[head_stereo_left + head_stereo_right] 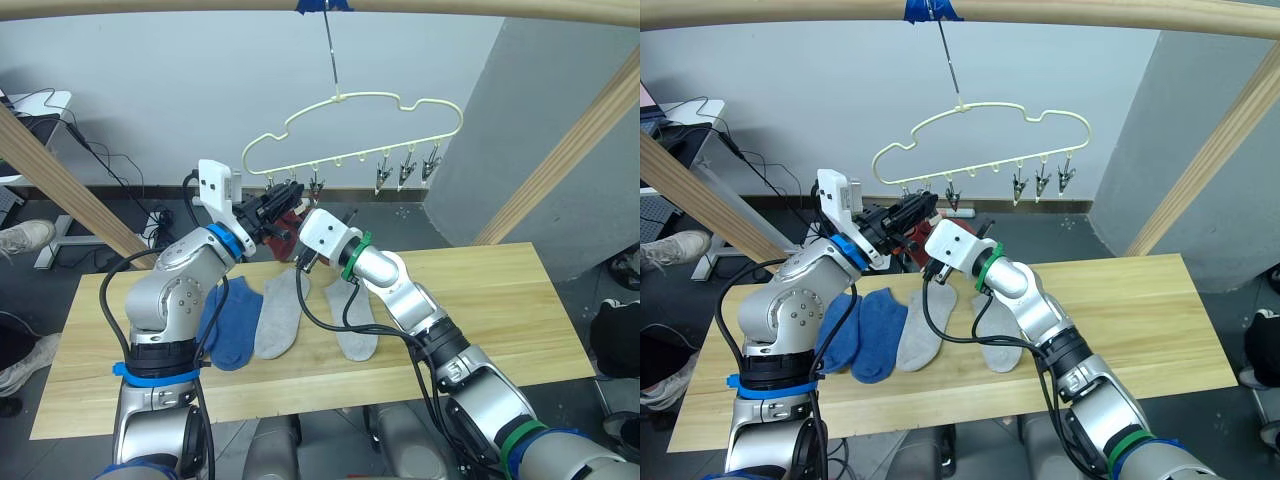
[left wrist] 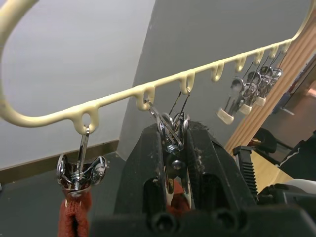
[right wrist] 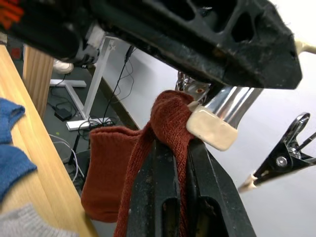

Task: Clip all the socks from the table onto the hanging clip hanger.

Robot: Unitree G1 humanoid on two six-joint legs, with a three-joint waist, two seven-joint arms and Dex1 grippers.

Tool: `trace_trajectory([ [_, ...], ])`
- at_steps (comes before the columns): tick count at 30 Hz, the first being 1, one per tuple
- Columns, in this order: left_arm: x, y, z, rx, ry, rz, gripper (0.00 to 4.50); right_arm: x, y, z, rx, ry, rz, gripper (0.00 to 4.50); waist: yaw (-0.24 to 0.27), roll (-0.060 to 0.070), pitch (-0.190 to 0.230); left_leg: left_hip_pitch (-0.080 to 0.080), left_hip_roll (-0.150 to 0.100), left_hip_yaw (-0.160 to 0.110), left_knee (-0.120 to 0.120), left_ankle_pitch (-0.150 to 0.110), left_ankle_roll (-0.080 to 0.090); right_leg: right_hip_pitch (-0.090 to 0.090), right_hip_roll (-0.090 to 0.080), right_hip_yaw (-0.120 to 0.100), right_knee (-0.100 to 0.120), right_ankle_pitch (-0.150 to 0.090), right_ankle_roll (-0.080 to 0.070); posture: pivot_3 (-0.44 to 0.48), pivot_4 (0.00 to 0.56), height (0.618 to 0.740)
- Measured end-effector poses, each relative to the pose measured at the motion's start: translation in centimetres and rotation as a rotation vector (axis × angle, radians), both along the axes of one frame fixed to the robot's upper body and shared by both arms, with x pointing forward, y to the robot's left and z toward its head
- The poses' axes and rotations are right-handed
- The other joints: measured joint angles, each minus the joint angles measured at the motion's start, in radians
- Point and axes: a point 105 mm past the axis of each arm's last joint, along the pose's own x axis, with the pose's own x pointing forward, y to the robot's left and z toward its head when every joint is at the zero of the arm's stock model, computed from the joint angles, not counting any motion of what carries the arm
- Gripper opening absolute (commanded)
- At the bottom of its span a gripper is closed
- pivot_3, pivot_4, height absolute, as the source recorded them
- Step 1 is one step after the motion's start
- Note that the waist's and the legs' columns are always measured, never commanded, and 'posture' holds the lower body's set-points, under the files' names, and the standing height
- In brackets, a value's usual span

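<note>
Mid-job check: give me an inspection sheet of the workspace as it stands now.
Surface: wooden table, bare at the robot's right end.
Job's things: two blue socks and two grey socks lie on the table; one rust-red sock hangs from the end clip; a second red sock is at the next clip of the clip hanger.
Clutter: nothing seen.
Grippers: left gripper squeezes that clip; right gripper is shut on the second red sock.
Cables: black leads along both arms; wires on the floor behind.
Surroundings: wooden beam overhead, slanted posts, a shoe at the robot's left.
</note>
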Motion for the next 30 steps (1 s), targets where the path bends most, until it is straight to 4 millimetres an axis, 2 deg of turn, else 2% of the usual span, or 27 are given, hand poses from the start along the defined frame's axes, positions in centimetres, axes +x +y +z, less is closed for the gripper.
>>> trace_trajectory([
  [11,-0.1,0.3,0.2,0.009,-0.015,0.009,0.28,0.1,0.4,0.2,0.084,0.08,-0.005,0.0,0.0,0.0,0.0,0.0,0.0,0.0,0.0,0.0,0.0,0.0,0.0,0.0,0.0,0.0,0.0,-0.215,0.264,0.74],
  [13,-0.1,0.3,0.1,0.007,-0.018,0.015,0.99,0.1,0.4,0.2,0.087,0.086,-0.006,0.0,0.0,0.0,0.0,0.0,0.0,0.0,0.0,0.0,0.0,0.0,0.0,0.0,0.0,0.0,0.0,-0.215,0.264,0.74],
  [15,-0.1,0.4,0.0,0.009,-0.018,0.018,1.43,0.2,0.2,0.4,0.102,0.088,-0.011,0.0,0.0,0.0,0.0,0.0,0.0,0.0,0.0,0.0,0.0,0.0,0.0,0.0,0.0,0.0,0.0,-0.215,0.264,0.74],
  [19,-0.2,0.5,-0.7,0.018,0.0,0.019,2.56,0.4,-0.1,2.5,0.168,0.058,-0.012,0.0,-0.001,0.0,0.0,0.0,0.0,-0.001,0.0,0.0,0.0,0.0,0.0,-0.001,0.0,0.0,0.0,-0.211,0.262,0.74],
  [30,-0.8,1.1,-0.9,0.048,0.008,0.012,2.56,0.2,0.3,2.3,0.167,0.08,0.009,0.0,0.0,0.0,0.0,0.0,0.0,-0.001,0.0,0.0,0.0,0.0,0.0,0.0,0.0,0.0,0.0,-0.196,0.257,0.74],
])
